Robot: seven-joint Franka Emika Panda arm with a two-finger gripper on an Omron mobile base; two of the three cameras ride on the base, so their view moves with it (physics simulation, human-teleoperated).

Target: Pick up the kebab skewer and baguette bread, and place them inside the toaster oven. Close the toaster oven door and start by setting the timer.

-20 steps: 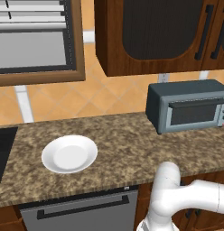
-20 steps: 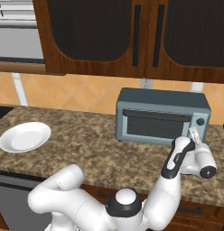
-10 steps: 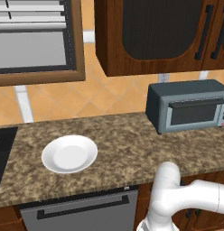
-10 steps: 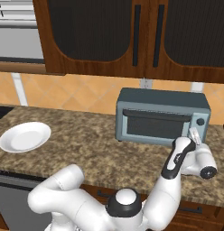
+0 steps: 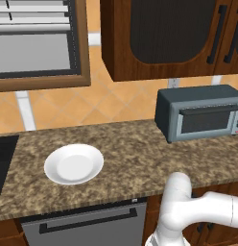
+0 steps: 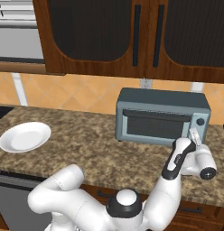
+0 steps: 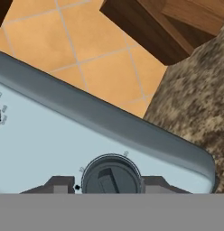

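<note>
1. The oven (image 6: 161, 117) stood on the counter (image 6: 86, 149) toward 3 o'clock in the right base view, well apart from the plate (image 6: 24, 136) at 9 o'clock.
2. Its door (image 6: 152, 125) was closed. The window was too dark to tell what lay inside.
3. The gripper (image 6: 193, 135) was at the oven's front, at its 4 o'clock corner, just below the upper dial (image 6: 200, 121).
4. In the hand view the knob (image 7: 111, 176) sat at 6 o'clock, dead ahead of the claw and between its fingers (image 7: 62, 184).
5. One finger flanked the knob at 9 o'clock and the other at 3 o'clock. Only the right one looked to be touching its rim, so I judged the claw not yet clamped on the knob.
6. The knob's raised bar ran roughly from 11 to 5 o'clock, its lower end cut off.
7. With the door closed, setting the timer seemed to be the step in hand, and it called for a twist about the knob's own axis, straight along the claw.
</note>
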